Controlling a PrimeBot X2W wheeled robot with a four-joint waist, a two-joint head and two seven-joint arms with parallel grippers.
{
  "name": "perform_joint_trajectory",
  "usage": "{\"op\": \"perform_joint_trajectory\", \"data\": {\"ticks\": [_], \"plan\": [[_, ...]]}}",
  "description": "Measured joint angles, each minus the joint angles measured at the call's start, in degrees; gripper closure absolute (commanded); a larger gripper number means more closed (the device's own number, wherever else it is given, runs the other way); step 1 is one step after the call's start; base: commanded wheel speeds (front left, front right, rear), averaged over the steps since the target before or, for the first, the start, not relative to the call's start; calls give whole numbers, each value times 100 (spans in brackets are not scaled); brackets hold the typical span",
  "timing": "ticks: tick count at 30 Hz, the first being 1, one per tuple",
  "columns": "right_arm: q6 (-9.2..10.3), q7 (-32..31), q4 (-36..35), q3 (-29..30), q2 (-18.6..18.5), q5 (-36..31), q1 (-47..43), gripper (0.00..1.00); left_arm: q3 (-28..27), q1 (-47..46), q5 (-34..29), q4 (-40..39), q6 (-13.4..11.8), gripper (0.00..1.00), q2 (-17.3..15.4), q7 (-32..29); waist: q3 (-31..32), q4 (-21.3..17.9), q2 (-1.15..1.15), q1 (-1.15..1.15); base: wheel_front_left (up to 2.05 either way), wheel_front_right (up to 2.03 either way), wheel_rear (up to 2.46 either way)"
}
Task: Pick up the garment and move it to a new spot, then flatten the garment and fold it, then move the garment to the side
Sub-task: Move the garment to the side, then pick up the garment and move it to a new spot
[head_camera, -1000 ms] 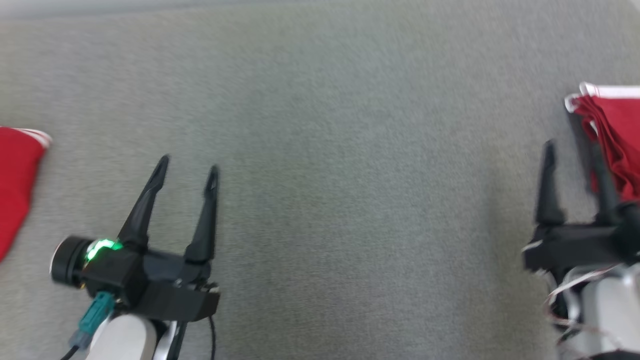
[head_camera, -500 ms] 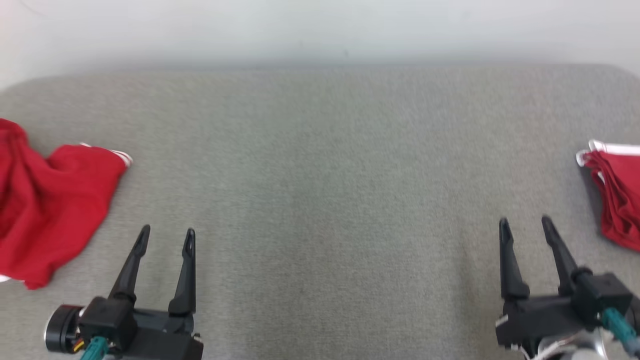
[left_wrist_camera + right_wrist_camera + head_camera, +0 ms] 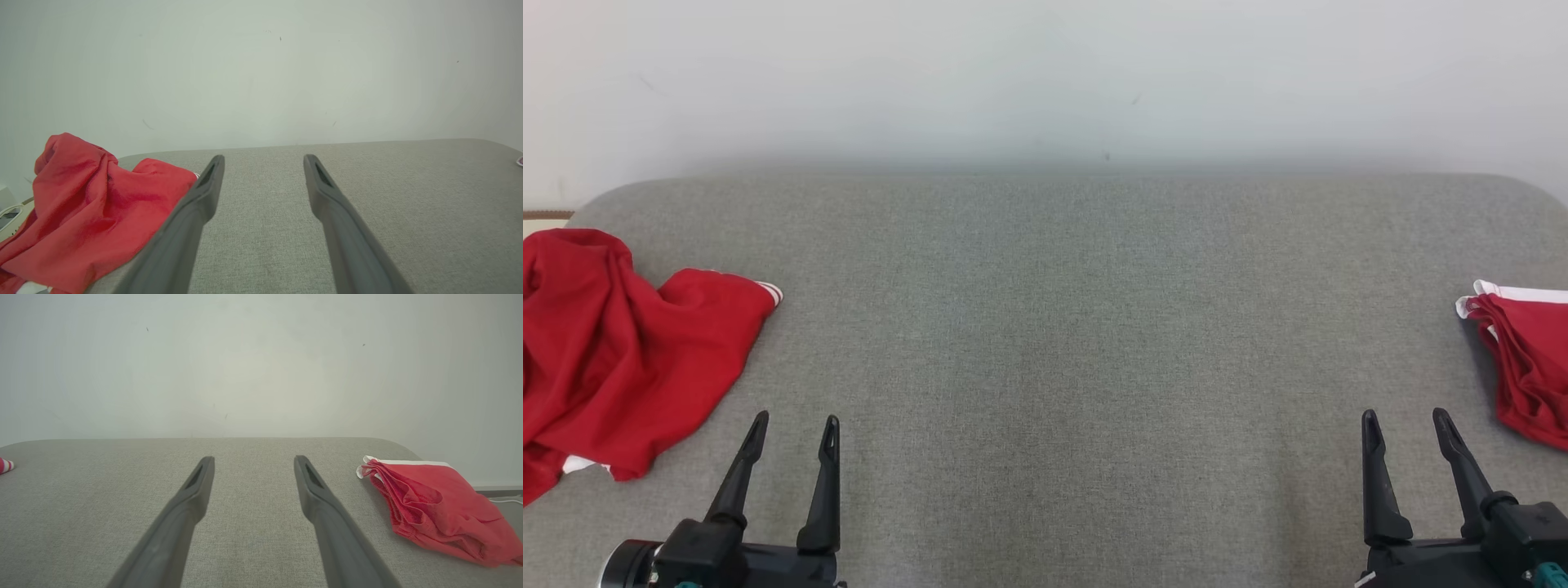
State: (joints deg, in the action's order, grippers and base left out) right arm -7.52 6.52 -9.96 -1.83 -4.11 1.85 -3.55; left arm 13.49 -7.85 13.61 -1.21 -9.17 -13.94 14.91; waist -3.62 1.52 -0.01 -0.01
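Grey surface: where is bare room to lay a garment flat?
The middle of the grey surface is bare, between the crumpled red garment at left and the folded red garment at right. Those two ends are crowded.

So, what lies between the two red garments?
Bare grey padded surface in the head view; the left gripper and right gripper stand open nearer the robot.
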Motion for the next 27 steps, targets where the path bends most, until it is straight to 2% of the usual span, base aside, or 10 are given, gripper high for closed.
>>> {"op": "perform_joint_trajectory", "data": {"ticks": [27], "plan": [[0, -157, -137, 87, 92, 88, -240, 0, 75, 37, 34, 327, 52, 0, 59, 0, 275, 46, 1, 1, 0, 0, 0]]}}
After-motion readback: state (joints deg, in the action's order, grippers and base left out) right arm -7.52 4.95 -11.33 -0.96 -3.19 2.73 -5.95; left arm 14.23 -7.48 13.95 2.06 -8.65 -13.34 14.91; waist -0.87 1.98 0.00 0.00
